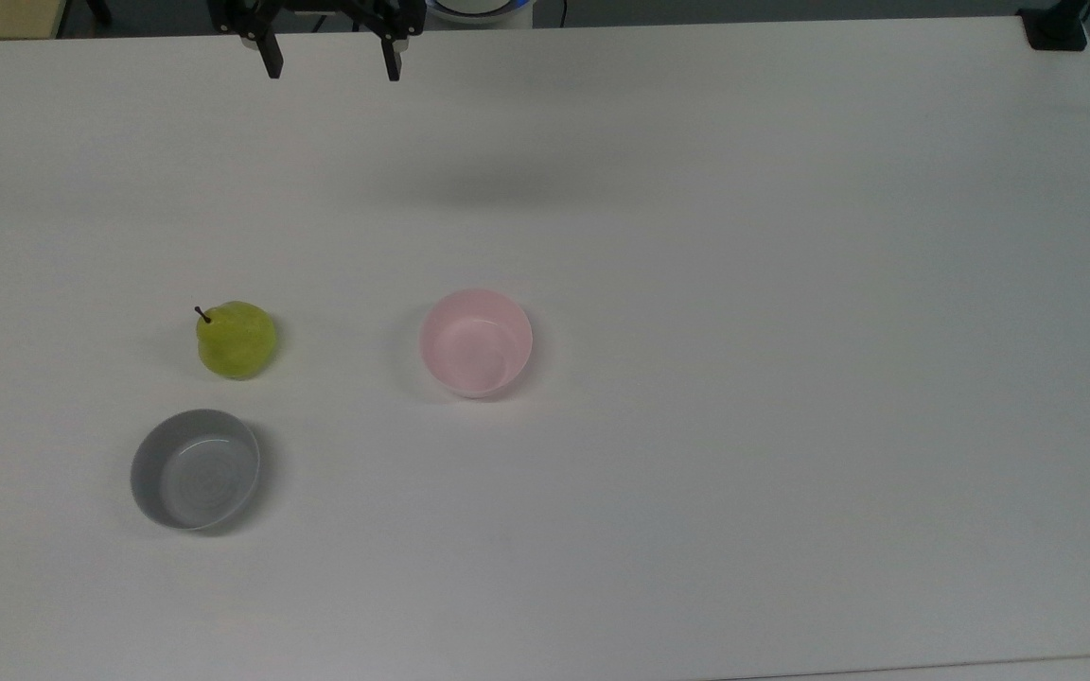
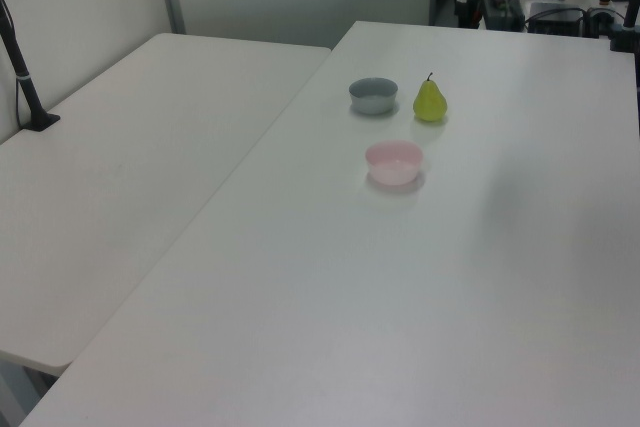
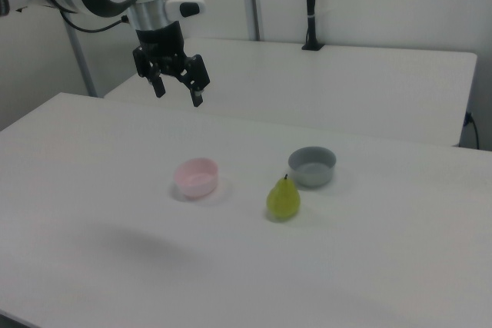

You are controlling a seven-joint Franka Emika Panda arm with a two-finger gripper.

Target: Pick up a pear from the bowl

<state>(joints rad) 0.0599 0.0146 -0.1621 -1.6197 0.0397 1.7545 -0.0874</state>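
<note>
A: Going left to right across the top view, what comes first?

B: The grey bowl (image 1: 195,468) in the lower left, then the pear (image 1: 236,339) just above it, standing on the bare surface (image 1: 744,378) with its stem leaning to the upper left. It is not inside anything.

A: And the bowl?

B: The pink bowl (image 1: 476,341) sits near the frame's centre, well apart from the pear and with nothing in it. The task speaks of a pear in the bowl; these frames show it beside the bowls.

A: Where are the jaws (image 1: 330,66)?

B: At the top edge, between pear and pink bowl in left-to-right terms, held spread apart and gripping nothing. In the right view the jaws (image 3: 177,91) hang high in the upper left, the pink bowl (image 3: 197,177) below them, the pear (image 3: 284,199) further right.

A: So the move turns on what?

B: I judge the pear lies down-frame and slightly left of the jaws in the top view. Its long axis is upright, so a straight descent looks suitable. Open room surrounds it, save the grey bowl nearby.
</note>
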